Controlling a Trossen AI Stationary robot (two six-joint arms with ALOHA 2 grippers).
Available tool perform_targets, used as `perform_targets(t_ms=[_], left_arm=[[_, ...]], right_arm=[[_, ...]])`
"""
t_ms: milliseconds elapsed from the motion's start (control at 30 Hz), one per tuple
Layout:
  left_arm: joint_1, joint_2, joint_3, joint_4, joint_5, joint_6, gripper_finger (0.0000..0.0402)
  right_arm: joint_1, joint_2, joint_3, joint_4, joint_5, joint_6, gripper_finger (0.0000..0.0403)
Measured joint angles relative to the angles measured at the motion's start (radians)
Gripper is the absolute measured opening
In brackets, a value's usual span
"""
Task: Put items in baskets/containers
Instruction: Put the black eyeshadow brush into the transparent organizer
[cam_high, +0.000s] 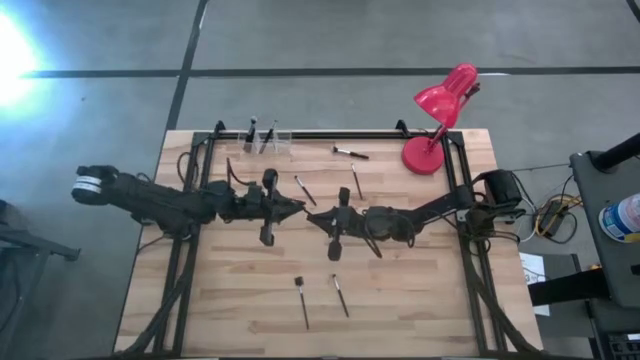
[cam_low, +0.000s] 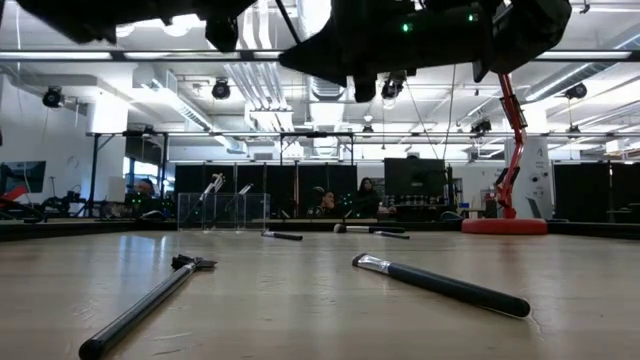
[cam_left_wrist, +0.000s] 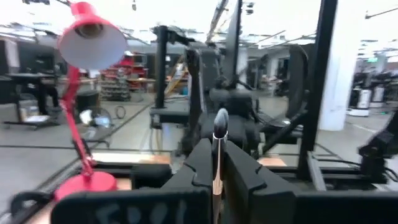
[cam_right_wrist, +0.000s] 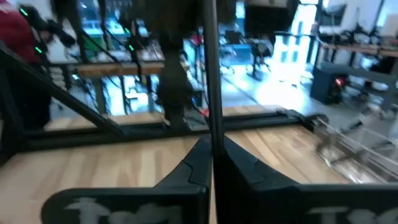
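Now we see both tools meet over the middle of the desk (cam_high: 420, 300), the left tool (cam_left_wrist: 214, 163) and right tool (cam_right_wrist: 211, 163) both pinching the same brush (cam_left_wrist: 219, 140) upright; the clear cups (cam_high: 262, 143) wait at the far edge, nearer our left arm

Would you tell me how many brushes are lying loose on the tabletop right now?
5 brushes: two side by side toward the edge far from the lamp; three nearer it. Others may be hidden.
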Motion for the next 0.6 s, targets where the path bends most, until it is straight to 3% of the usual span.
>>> perform_targets(t_ms=[267, 367, 467, 600], left_arm=[[0.004, -0.063, 0.137, -0.259, -0.184, 0.09, 0.0012], [0.016, -0.085, 0.195, -0.39, -0.336, 0.135, 0.0012], [0.062, -0.094, 0.24, -0.538, -0.441, 0.145, 0.0012], [0.2, -0.101, 0.261, -0.614, -0.468, 0.14, 0.0012]], right_arm=[[0.001, 0.003, -0.003, -0.095, 0.132, 0.007, 0.0095], [0.002, 0.003, -0.003, -0.182, 0.174, 0.008, 0.0115], [0.0, 0.003, -0.004, -0.261, 0.181, 0.045, 0.0113], [0.002, 0.003, -0.01, -0.334, 0.18, 0.076, 0.0079]])
